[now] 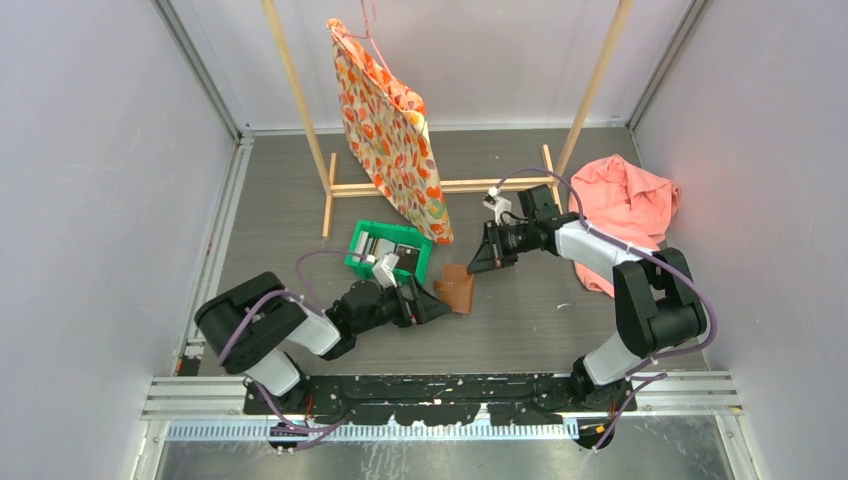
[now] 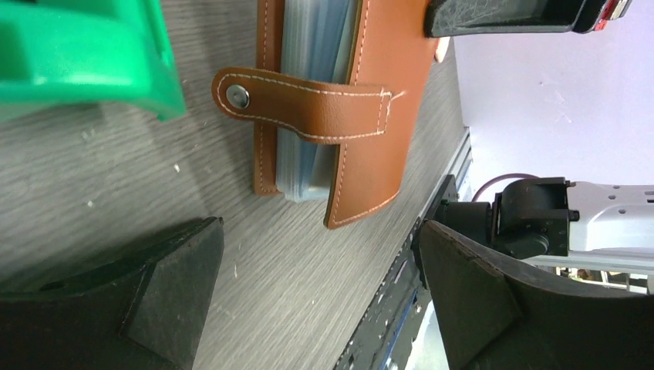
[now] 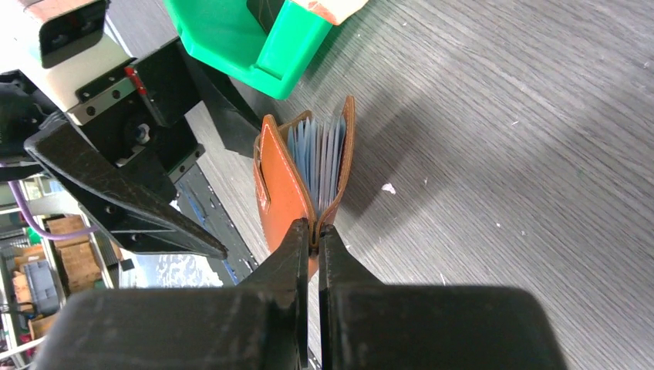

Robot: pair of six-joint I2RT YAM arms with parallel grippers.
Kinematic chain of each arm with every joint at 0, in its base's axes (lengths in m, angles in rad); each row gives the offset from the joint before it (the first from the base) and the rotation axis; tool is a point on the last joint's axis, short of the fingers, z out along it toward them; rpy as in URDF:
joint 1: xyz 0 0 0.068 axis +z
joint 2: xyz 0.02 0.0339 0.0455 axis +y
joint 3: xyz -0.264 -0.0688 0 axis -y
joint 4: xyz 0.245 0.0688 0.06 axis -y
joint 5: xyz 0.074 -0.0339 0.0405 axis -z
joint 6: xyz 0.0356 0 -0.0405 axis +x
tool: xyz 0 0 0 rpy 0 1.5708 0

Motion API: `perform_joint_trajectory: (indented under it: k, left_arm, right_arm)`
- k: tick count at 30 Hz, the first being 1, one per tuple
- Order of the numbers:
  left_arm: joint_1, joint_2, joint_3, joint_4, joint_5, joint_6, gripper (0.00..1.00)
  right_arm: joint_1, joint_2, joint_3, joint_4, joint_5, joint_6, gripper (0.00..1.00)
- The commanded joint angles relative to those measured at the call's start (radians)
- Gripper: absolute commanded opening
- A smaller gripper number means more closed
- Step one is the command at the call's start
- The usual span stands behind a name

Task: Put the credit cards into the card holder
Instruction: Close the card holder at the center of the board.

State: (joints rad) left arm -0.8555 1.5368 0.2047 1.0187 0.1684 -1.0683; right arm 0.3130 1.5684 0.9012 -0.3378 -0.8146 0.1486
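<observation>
Leather card holder (image 3: 281, 185) stands pinched by the right gripper (image 3: 316, 231); left gripper (image 2: 324, 301), released, waits at 9 o'clock. Next move: bring the open left gripper to the card holder.

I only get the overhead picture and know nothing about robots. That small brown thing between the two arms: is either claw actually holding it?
Observer: Yes. The right wrist camera shows the right claw pinched shut on the edge of the card holder.
Operator: And the left one?
Observer: The left claw is wide open; the holder lies just beyond it, not gripped.
Operator: Anything inside it?
Observer: Its covers stand parted, with a row of clear bluish sleeves between them.
</observation>
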Motion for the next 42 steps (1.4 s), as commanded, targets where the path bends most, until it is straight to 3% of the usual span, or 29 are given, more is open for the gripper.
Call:
perform_joint_trajectory:
  k: [1,7,11,24,42]
  left_arm:
    - [-0.007,0.093,0.027,0.235,0.014,-0.008,1.0]
    - [-0.008,0.225,0.028,0.407,0.018,-0.029,1.0]
    - [-0.008,0.249,0.054,0.412,0.032,-0.031,1.0]
    - [-0.008,0.214,0.086,0.412,0.072,-0.01,1.0]
    - [-0.005,0.023,0.036,0.412,0.107,0.006,1.0]
  right_arm:
    - [-0.014,-0.042,0.032,0.025,-0.075,0.01,0.01]
    - [-0.026,-0.056,0.039,0.027,-0.113,0.021,0.01]
    - [-0.034,-0.066,0.048,0.026,-0.149,0.028,0.01]
    - [-0.056,-0.145,0.067,0.029,-0.221,0.054,0.01]
    - [-0.063,-0.222,0.133,-0.068,-0.321,-0.014,0.01]
